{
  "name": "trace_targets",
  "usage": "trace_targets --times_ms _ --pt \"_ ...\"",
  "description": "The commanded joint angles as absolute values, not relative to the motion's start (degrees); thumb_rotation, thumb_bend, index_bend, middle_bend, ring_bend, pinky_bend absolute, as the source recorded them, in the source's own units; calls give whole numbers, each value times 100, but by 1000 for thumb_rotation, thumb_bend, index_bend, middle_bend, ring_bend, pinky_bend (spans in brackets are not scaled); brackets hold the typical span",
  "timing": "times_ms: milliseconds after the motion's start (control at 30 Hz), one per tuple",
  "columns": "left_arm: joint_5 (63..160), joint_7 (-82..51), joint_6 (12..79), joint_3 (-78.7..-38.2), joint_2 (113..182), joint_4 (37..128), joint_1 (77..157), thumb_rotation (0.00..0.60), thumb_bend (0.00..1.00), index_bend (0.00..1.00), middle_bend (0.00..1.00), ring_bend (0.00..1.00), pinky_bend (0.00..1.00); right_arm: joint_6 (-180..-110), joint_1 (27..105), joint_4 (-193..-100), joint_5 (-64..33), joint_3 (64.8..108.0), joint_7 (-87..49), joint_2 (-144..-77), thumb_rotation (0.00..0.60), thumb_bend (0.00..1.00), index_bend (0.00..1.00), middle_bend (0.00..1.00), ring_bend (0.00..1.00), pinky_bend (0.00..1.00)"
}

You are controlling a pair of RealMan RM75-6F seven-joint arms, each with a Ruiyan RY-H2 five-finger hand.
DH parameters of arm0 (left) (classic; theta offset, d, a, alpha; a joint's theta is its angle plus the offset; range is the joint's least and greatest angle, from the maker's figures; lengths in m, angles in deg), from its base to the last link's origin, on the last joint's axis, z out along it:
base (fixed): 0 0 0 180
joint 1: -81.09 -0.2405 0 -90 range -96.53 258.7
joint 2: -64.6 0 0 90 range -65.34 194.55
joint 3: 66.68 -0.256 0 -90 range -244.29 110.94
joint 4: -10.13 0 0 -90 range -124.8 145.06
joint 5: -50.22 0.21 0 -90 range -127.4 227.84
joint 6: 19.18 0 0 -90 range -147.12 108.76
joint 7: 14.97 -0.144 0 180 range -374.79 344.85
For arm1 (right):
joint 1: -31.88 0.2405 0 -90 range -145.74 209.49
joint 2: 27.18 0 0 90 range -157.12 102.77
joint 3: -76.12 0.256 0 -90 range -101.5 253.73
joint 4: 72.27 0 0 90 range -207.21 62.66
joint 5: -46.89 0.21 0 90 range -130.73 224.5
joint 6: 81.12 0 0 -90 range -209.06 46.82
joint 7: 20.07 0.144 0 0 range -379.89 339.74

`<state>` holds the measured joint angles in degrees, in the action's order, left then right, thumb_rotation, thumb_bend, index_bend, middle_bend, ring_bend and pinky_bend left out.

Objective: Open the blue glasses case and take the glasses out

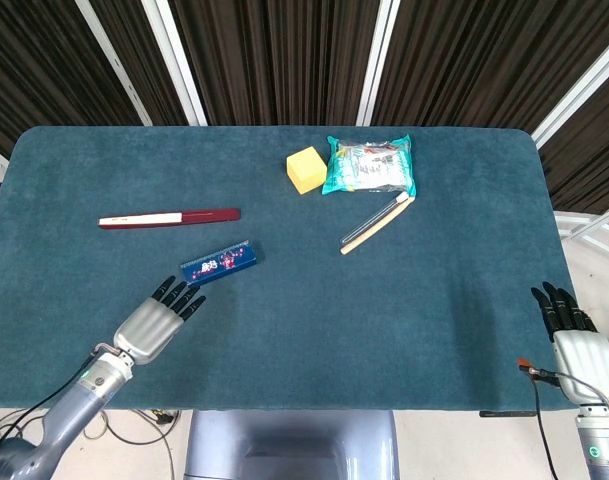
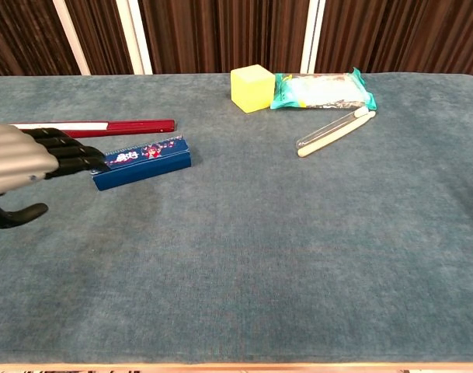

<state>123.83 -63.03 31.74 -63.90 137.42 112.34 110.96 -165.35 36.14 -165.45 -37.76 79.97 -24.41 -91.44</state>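
My left hand [image 1: 156, 322], fingers spread, empty, near closed blue glasses case [image 1: 218, 264] at its 1 o'clock; clumsy contact could shove case away.

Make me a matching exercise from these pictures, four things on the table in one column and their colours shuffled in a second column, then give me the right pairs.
Things:
1. glasses case
2. cube
3. snack packet
4. left hand

Colours:
A. yellow
B. silver back with black fingers
C. dark blue with a red and white floral print
D. teal and white

Pairs: 1-C, 2-A, 3-D, 4-B
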Motion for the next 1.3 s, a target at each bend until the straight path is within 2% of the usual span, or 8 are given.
trace_targets --times_ms 33,600,1300 --pt "12084 -6456 3128 -6355 13944 11081 11253 600 507 0 0 0 20 -16531 3614 -16550 -3767 7999 -2430 -9141 600 201 0 0 0 230" --pt "11125 -6745 3106 -6529 14360 10650 11706 600 507 0 0 0 20 -16537 3603 -16574 -3754 8003 -2405 -9129 600 201 0 0 0 230" --pt "10749 -6491 3314 -6745 14410 10247 11900 600 507 0 0 0 20 -16550 3579 -16614 -3726 8008 -2368 -9110 600 202 0 0 0 230"
